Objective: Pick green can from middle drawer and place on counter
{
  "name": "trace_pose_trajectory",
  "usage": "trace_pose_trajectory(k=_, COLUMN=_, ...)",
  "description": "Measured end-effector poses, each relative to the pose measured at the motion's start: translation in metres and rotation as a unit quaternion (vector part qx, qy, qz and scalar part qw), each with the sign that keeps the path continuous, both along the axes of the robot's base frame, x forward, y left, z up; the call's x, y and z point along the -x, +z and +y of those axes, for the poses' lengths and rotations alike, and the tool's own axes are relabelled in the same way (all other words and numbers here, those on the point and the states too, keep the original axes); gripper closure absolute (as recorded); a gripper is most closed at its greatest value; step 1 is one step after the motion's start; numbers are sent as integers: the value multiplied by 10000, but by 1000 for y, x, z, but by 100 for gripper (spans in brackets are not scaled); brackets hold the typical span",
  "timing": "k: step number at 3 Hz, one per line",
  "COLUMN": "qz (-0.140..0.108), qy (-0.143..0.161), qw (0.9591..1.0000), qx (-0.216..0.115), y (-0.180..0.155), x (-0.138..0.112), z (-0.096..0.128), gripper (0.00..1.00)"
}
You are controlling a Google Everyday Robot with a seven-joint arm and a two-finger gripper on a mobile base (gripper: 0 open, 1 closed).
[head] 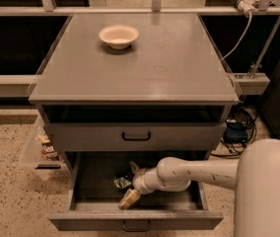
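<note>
Middle drawer (90, 221): pulled out, with the green can (122, 182) lying left of centre on its dark floor.
Gripper (128, 184): inside the drawer, fingers spread apart on either side of the can.
Desk (145, 68): carries a cream bowl (119, 35) toward its back left.
Upper drawer (179, 137): shut, just above the arm.

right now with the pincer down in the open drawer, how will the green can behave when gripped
The green can looks small and dented, so probably light and easily crushed. Its shiny metal may slip in the pincer, which is right at it inside the middle drawer. A nudge might roll it.
</note>
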State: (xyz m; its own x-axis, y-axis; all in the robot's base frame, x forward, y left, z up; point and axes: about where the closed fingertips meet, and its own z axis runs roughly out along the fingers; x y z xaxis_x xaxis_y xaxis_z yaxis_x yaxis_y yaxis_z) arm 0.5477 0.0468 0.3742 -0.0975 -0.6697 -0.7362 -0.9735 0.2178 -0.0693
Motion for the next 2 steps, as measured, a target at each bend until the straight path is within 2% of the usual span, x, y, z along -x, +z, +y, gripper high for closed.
trace_pose_trajectory(k=2, qz=2, qy=3, qw=10000, qx=3, y=0, x=0, z=0, gripper=43)
